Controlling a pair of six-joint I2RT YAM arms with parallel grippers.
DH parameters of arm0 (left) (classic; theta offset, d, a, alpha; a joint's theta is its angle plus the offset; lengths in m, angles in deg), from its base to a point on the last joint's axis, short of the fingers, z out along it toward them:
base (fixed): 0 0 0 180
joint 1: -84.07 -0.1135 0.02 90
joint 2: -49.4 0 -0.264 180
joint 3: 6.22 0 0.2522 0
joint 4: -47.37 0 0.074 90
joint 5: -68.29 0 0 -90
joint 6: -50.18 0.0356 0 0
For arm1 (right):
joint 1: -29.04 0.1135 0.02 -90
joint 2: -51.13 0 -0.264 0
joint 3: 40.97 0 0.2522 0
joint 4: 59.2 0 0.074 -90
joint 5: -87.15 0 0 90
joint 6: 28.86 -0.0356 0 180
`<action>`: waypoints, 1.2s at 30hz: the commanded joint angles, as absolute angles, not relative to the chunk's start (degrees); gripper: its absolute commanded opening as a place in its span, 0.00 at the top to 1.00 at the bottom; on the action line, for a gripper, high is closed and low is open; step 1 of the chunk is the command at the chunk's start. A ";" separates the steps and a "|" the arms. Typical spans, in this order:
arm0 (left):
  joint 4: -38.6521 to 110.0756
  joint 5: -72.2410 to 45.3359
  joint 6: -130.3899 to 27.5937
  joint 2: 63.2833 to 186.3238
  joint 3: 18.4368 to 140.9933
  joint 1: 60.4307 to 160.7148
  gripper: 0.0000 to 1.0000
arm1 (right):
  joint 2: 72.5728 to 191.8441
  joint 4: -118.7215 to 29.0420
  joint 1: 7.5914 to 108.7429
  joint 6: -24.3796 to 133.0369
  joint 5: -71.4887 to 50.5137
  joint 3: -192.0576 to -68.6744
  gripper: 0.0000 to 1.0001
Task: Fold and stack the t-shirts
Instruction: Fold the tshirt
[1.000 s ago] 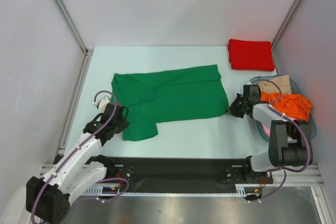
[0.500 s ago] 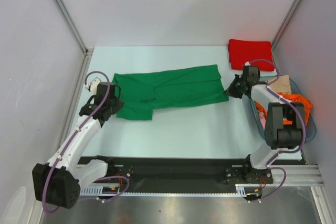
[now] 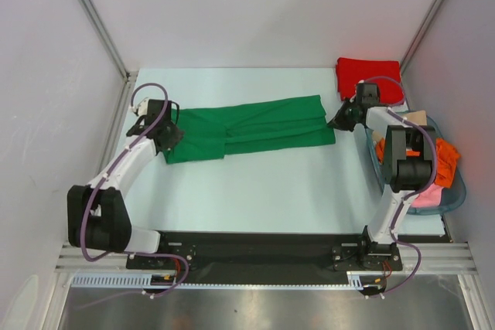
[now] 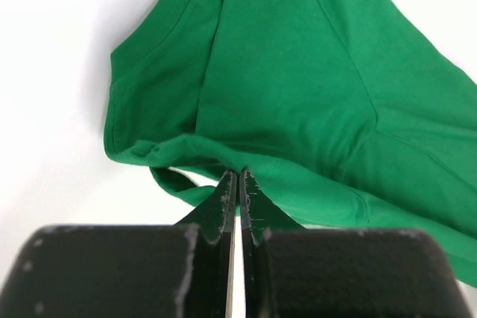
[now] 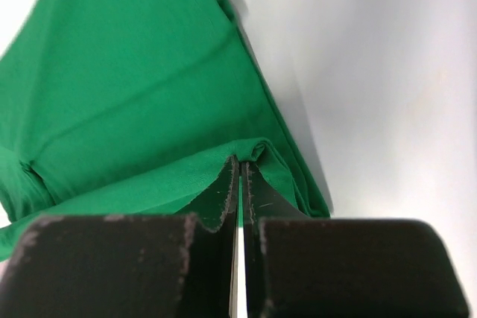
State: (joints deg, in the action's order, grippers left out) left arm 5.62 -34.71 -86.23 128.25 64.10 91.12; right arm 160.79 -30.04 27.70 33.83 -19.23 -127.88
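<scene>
Lengthwise on the desk (image 3: 271,183), the green shirt (image 3: 247,125) lay folded near the red shirt (image 3: 370,80). The left end effector (image 3: 168,138) pinched its end farthest from that red shirt; the right end effector (image 3: 336,123) pinched the nearest.

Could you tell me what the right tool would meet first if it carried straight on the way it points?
The green t-shirt: the right tool is shut on its edge, and more of that cloth lies directly ahead.

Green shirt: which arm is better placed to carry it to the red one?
Probably the right. The right fingers pinch the green shirt at the end nearest the folded red shirt; the left fingers pinch the far end, across the table.
</scene>
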 commanded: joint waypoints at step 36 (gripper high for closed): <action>11.46 -30.42 -81.74 143.26 74.51 86.45 0.96 | 171.89 -27.77 27.19 33.98 -20.51 -142.10 1.00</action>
